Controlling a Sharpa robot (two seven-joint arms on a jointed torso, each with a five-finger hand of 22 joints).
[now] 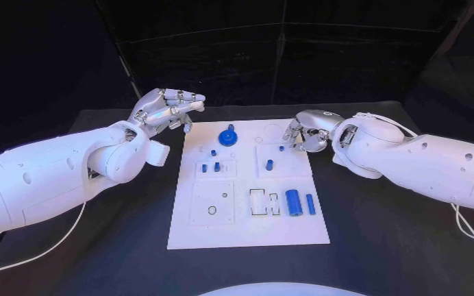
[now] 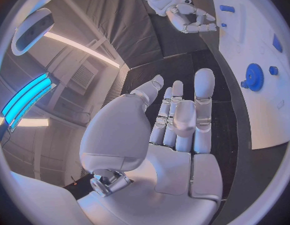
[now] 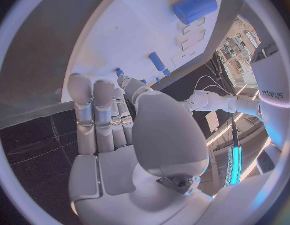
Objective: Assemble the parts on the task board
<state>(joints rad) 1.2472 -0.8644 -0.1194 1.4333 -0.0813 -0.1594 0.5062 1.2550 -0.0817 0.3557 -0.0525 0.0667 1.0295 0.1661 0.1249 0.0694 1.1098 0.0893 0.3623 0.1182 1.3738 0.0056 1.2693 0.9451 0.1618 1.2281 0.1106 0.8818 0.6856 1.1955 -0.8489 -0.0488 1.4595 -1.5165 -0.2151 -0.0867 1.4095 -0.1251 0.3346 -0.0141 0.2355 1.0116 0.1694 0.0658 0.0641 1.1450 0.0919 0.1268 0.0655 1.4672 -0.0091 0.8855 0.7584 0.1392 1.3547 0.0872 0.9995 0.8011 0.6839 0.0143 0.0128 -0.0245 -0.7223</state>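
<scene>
Left hand (image 1: 168, 109), at the far-left corner of the task board (image 1: 247, 234): raised off the black table (image 1: 89, 255), fingers loosely curled, holding nothing; the left wrist view shows the palm bare and the fingers apart. It lies just outside the board's left edge, near the blue gear (image 1: 228, 136).

Board, left to centre: the gear sits at the far end; nearer the robot, several small blue pegs (image 1: 216, 166) stand or lie about the middle row.

Board, right: a short blue pin (image 1: 268, 164) lies in the right-hand middle field; a thick blue cylinder (image 1: 293, 202) and a slim blue bar (image 1: 310, 204) lie side by side at the near right.

Right hand (image 1: 306, 131), over the far-right corner of the board: fingers curled inward; no part is pinched.

Judged step: reaching for a part. A good approach probably descends vertically, fingers spread just around one piece, avoiding its neighbours, while the idle hand stays off the board.
</scene>
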